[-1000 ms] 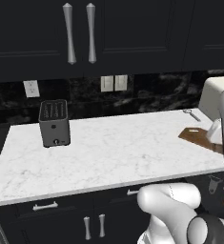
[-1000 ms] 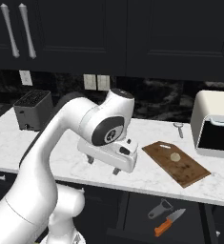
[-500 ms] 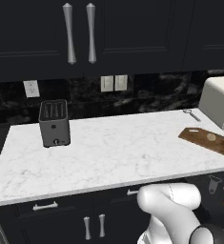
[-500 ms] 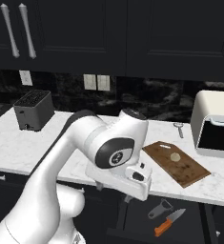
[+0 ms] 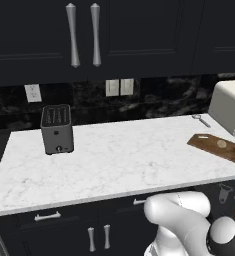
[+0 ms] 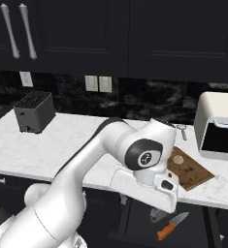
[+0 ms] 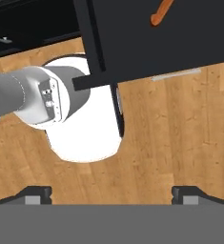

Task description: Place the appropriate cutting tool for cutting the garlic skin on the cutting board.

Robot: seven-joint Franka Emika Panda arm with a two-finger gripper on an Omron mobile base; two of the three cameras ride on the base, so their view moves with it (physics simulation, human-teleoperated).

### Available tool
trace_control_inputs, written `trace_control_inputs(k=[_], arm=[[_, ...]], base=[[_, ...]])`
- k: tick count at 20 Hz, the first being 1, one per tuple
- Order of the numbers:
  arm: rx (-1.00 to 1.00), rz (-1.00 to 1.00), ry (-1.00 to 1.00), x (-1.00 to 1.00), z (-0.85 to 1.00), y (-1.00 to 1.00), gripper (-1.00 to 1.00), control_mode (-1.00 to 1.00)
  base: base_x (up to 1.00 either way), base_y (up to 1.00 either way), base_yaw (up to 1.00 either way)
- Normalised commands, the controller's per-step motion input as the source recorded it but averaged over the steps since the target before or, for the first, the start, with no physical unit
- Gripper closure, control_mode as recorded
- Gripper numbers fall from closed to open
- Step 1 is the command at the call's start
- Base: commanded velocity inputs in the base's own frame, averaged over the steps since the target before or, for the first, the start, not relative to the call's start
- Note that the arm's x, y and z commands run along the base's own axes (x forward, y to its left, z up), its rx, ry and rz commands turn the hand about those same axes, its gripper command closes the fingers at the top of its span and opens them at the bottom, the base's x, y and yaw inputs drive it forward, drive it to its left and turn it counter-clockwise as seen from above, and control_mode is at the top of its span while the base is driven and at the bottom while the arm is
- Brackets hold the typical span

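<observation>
Clearly the tool (image 7: 111, 194) stood open and empty, its two dark tips (image 7: 35, 194) set wide apart at the bottom of the hand view, which looked down onto a wooden floor (image 7: 180, 138) and a dark drawer (image 7: 147, 33). Beyond the tips an orange handle (image 7: 160, 13) showed against that drawer. From the right base view this belonged to a knife (image 6: 172, 226) with a grey blade, lying low in the drawer below the bench (image 6: 81, 145), beside a dark peeler-like utensil (image 5: 224, 192).

Up on the bench, the cutting board (image 6: 192, 170) lay near a pale box-shaped appliance (image 6: 217, 127), and the garlic (image 6: 178, 159) rested on the board.

The likely trouble was the blind approach: with the hand pointed at the floor, the knife sat near the edge of its view, so a reach could miss the handle or strike the drawer front. Picking the neighbouring utensil instead would also fail the task. A loose grip on the slim handle might drop the knife during the lift to the board.
</observation>
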Motion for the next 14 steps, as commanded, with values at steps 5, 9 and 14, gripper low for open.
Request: trace_control_inputs(k=[5,9,14], arm=[[0.0,0.0,0.02,-0.02,-0.54,-0.33,-1.0,-1.0],[0.0,0.01,-0.06,0.1,-0.33,-0.25,-1.0,-1.0],[0.0,0.04,0.0,0.42,-0.38,-0.34,-1.0,-1.0]], base=[[0.0,0.0,0.0],[0.0,0.0,0.0],[0.0,0.0,0.0]])
